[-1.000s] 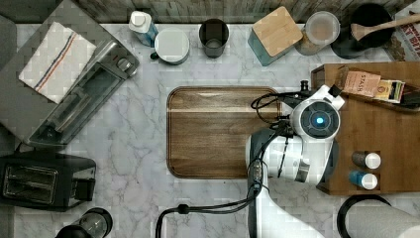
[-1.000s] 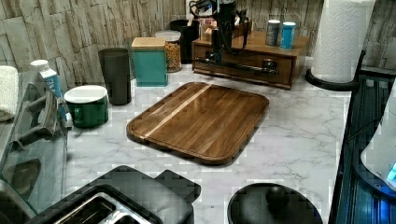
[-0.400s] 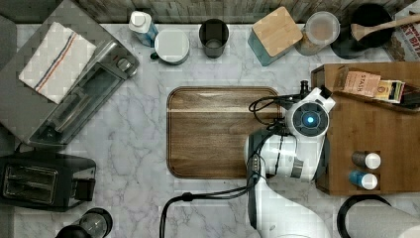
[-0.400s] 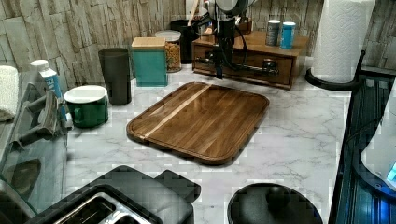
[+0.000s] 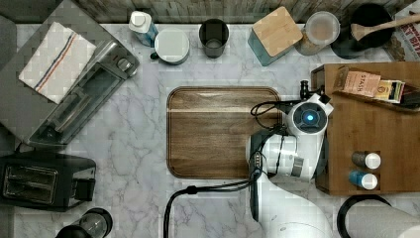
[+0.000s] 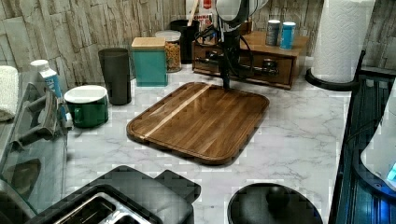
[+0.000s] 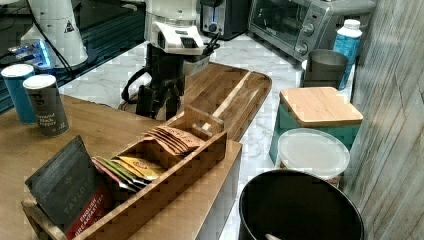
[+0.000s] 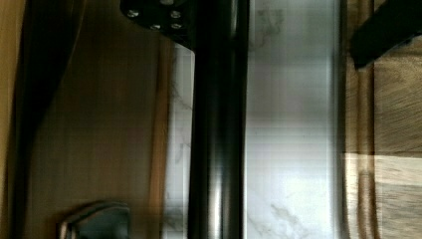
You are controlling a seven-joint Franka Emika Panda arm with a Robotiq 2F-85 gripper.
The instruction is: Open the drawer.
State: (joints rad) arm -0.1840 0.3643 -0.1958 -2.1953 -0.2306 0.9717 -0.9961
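Marbled white and grey table point(image 5: 124, 129), backed by a wall of stone-look planks point(image 6: 70, 28). At the middle of the top view, a dark wooden cutting board point(image 5: 218, 131) lying flat. At 3 o'clock from it, just beside, a light bamboo box point(image 5: 376, 129) with the drawer point(image 6: 283, 74) in its front, facing the board and looking shut. On the box top, a tray of tea packets point(image 7: 165, 160) and two small jars point(image 5: 366, 160).

Along the 12 o'clock edge of the top view, a row: bottle point(image 5: 141, 25), lidded green bowl point(image 5: 172, 45), dark cup point(image 5: 214, 37), teal canister with a wooden lid point(image 5: 276, 34), clear jar point(image 5: 319, 29). At 10 o'clock, a toaster oven point(image 5: 81, 99) with a folded cloth point(image 5: 52, 59) on top; at 8 o'clock, a black toaster point(image 5: 39, 181). At 5 o'clock, a paper towel roll point(image 6: 343, 39).

Pincer point(image 6: 226, 79) hanging low before the drawer front, fingers apart, with the black bar handle point(image 8: 219, 124) running between them and not clamped.
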